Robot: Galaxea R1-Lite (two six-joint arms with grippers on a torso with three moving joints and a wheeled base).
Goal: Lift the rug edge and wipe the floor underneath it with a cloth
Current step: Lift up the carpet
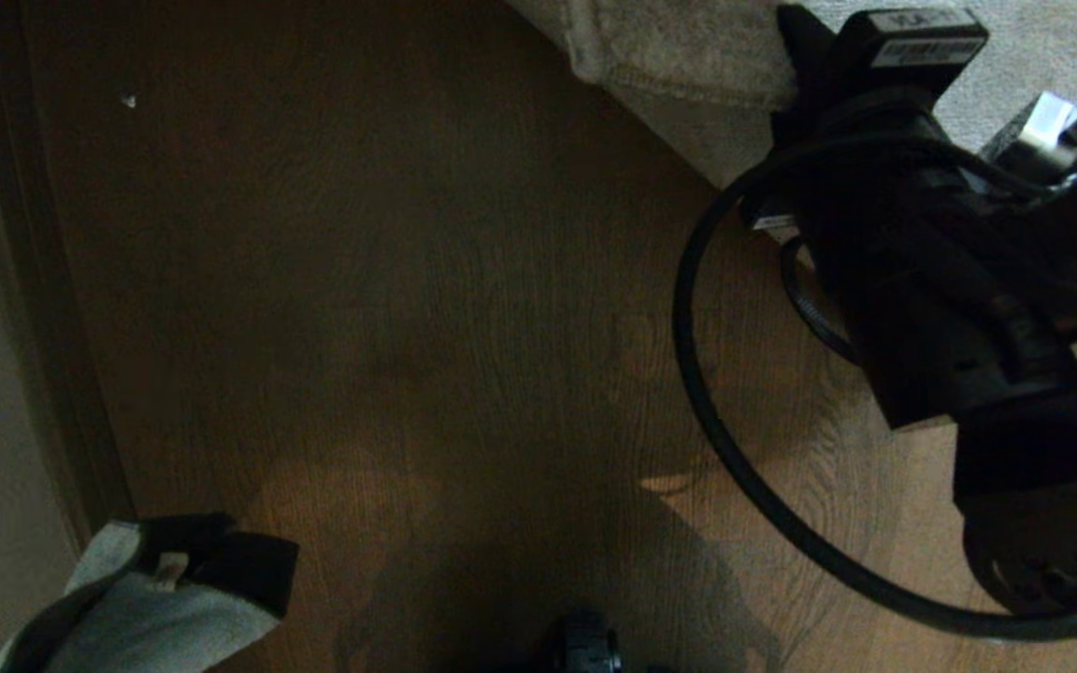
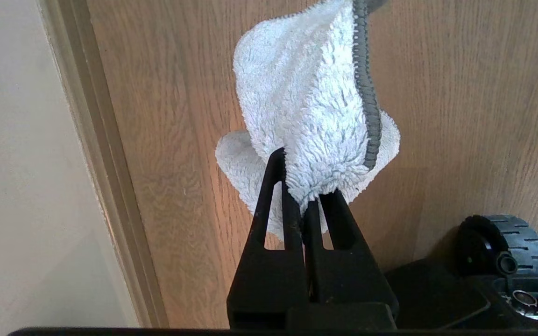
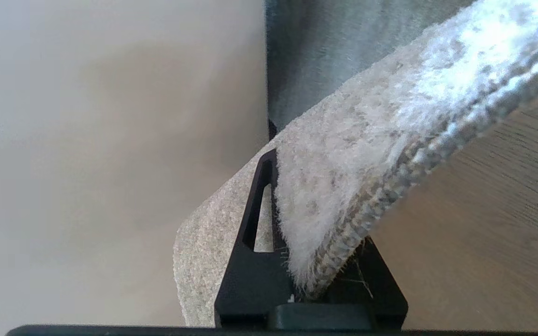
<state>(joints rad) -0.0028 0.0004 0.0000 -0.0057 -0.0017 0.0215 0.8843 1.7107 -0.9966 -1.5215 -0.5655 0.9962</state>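
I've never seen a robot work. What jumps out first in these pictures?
The right pincer is clamped on the rug edge, holding it up off the brown wood floor. On the robot's left, the left pincer grips a fluffy pale cloth that hangs above the floor beside the wall's baseboard.

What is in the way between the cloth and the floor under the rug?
Nothing visible. The right pincer holds the rug edge up off the floor, and bare wood lies between there and the cloth in the left pincer.
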